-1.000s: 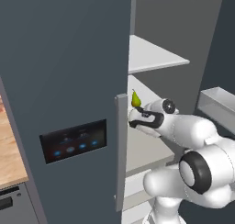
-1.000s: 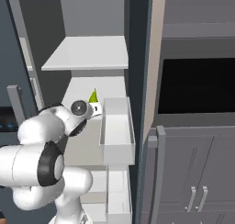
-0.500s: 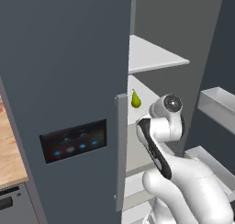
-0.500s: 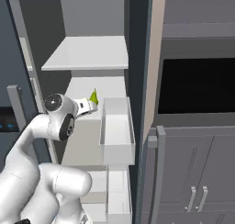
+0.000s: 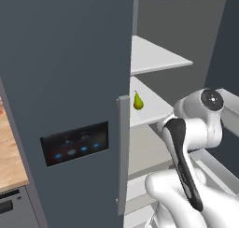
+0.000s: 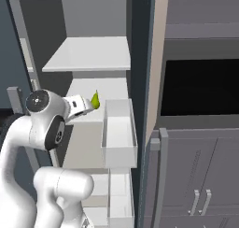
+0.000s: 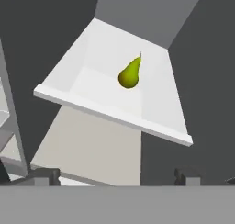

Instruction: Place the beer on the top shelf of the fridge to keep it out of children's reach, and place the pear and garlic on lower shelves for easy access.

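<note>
On the second white shelf (image 7: 110,110) of the fridge (image 5: 70,59): pear (image 7: 129,73) upright, stem up, set back from the front edge, touching nothing else. Gripper (image 7: 114,175) empty, fingers spread wide, well apart from the fruit, below and outside the shelf front. Pear step judged complete; beer and garlic steps judged outstanding. Next move judged to call for: arm clear of the door (image 5: 123,152) edge, base turned toward the remaining items, approach with jaws kept wide. Top shelf (image 6: 91,54): bare where visible. Door bin (image 6: 119,136) at pear height: nothing visible inside. Further white slabs (image 6: 105,194) below: contents not discernible
</note>
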